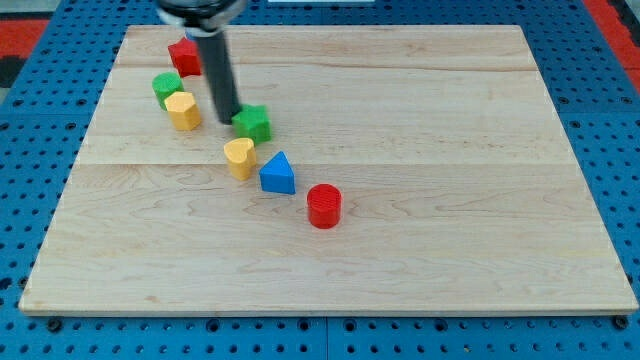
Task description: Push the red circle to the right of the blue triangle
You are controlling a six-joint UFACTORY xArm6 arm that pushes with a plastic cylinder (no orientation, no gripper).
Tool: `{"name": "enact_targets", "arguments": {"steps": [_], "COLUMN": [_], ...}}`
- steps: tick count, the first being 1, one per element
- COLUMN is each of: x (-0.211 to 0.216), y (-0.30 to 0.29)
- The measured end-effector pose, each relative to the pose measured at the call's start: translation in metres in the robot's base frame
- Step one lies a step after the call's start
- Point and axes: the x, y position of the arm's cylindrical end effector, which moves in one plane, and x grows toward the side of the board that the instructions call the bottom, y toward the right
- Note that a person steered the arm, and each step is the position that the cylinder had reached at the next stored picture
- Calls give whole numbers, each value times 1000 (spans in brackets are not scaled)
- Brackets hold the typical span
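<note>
Resting against the green block (253, 123), the gripperless rod's tip (229, 121) sits above-left of the blue triangle (278, 174); it should circle below the red circle (324, 206) and nudge gently upward.

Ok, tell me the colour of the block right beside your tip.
Green, beside my tip, camera view.

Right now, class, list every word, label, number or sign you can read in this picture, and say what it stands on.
None: no readable text anywhere.
The board, the red circle, the blue triangle and the other blocks are plain.
The rod, with my tip just left of the green block, bears no marking.
</note>
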Motion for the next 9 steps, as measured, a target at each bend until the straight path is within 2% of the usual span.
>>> {"name": "enact_targets", "arguments": {"steps": [1, 2, 3, 4, 5, 6, 7, 8, 9], "x": [-16, -60, -60, -45, 34, 129, 204, 174, 124], "y": [38, 40, 39, 121, 203, 169, 116, 89, 88]}}
